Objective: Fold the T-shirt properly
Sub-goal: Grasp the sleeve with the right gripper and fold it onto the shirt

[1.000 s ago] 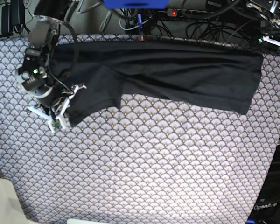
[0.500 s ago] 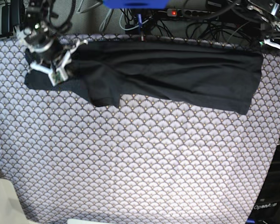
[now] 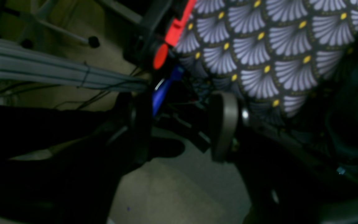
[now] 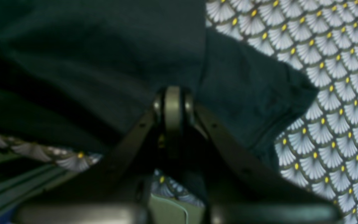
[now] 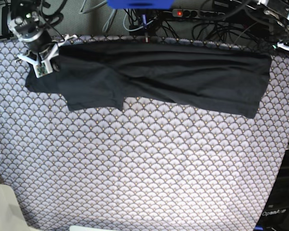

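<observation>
The dark T-shirt (image 5: 183, 77) lies as a long band along the table's far edge, with one sleeve spread flat at the left. My right gripper (image 5: 47, 65) is at the shirt's far left end. In the right wrist view the right gripper (image 4: 173, 96) has its pads pressed together on the dark cloth (image 4: 89, 62), which creases away from the tip. My left gripper (image 3: 180, 127) is open and empty. It hangs past the table's edge over the floor, beside the fan-patterned tablecloth (image 3: 259, 46).
The grey fan-patterned tablecloth (image 5: 149, 163) covers the whole table. A power strip and tangled cables (image 5: 192, 12) run behind the far edge. A red clamp (image 3: 172, 31) and a grey cable bundle (image 3: 42, 68) are near the left gripper.
My right gripper moved from the table's left side up to the far left corner. The sleeve went from bunched under to spread out toward the left. The rest of the shirt stayed put.
</observation>
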You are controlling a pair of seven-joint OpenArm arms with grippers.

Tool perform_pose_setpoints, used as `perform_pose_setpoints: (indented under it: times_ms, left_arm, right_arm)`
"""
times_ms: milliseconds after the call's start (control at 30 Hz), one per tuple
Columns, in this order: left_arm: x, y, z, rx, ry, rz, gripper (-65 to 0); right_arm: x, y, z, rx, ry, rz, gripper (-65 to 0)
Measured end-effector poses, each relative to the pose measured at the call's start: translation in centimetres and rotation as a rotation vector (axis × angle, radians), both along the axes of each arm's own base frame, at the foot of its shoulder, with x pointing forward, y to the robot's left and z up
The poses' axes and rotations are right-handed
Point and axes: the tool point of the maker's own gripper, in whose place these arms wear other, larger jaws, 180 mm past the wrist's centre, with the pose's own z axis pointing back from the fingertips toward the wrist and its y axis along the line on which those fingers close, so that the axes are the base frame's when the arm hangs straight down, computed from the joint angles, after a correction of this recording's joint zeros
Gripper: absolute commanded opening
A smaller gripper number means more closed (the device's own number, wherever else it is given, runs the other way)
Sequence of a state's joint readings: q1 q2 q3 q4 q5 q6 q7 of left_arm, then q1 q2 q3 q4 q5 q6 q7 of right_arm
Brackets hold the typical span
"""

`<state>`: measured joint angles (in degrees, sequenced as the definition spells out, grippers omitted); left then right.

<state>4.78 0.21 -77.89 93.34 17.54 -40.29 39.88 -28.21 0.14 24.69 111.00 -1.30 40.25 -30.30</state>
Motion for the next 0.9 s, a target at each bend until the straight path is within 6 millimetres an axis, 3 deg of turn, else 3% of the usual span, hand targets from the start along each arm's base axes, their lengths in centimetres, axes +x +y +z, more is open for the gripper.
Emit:
perform_pose_setpoints:
  times_ms: [133,333,467,733,900]
  left_arm:
    - [-0.2,-0.1,-0.1,-0.002,0.008,0.001,-36.8]
    - [-0.2,-0.3,-0.3,-0.007,0.006,0.000,-36.8]
    - [-0.4,-0.5,-0.5,-0.013,0.009,0.003,-36.8]
    - [-0.5,-1.5,-1.2,-0.038,0.010,0.006,-36.8]
    - [-0.5,-1.5,-1.2,-0.037,0.010,0.006,-36.8]
  right_arm:
    - [2.8,-0.4,0.4,-0.033,0.034,-0.014,-49.8]
    - [6.3,-3.0,1.7,-0.154,0.115,-0.043,-39.7]
    - [8.2,-1.3,1.5,-0.154,0.160,0.014,-32.3]
    - [9.3,0.7,-1.3,-0.106,0.265,0.046,-30.1]
    - [8.7,1.1,-3.0,-0.073,0.311,0.052,-30.1]
